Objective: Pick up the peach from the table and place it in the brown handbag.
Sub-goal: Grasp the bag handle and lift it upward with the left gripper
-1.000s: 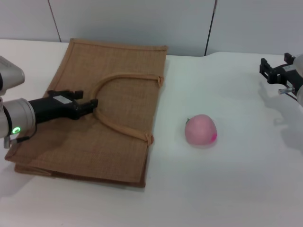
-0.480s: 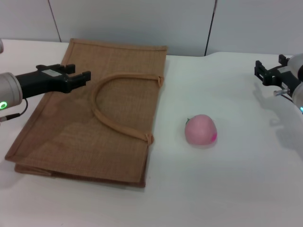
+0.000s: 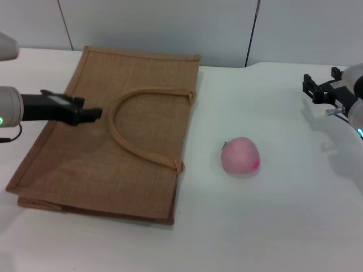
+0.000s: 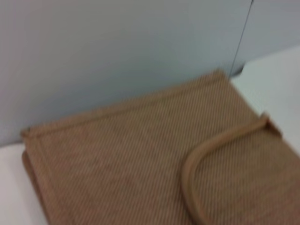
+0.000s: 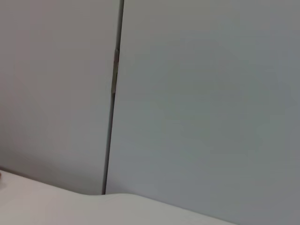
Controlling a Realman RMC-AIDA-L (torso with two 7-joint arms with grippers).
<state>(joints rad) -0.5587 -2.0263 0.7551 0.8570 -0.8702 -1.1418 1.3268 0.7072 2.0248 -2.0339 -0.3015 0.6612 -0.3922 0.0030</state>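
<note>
The peach (image 3: 240,156) is pale pink with a magenta patch and lies on the white table (image 3: 283,215), right of the bag. The brown handbag (image 3: 113,141) lies flat on the left half of the table, its loop handle (image 3: 133,122) resting on top; it also shows in the left wrist view (image 4: 140,154). My left gripper (image 3: 93,113) hovers over the bag's left part, just left of the handle. My right gripper (image 3: 321,85) is open and empty at the far right, well away from the peach.
A grey panelled wall (image 3: 170,28) runs behind the table. The bag's far edge lies close to the wall. The table's front edge is out of view.
My left gripper drew back from the handle and rose toward the bag's far left. My right gripper edged slightly left. The peach and bag did not move.
</note>
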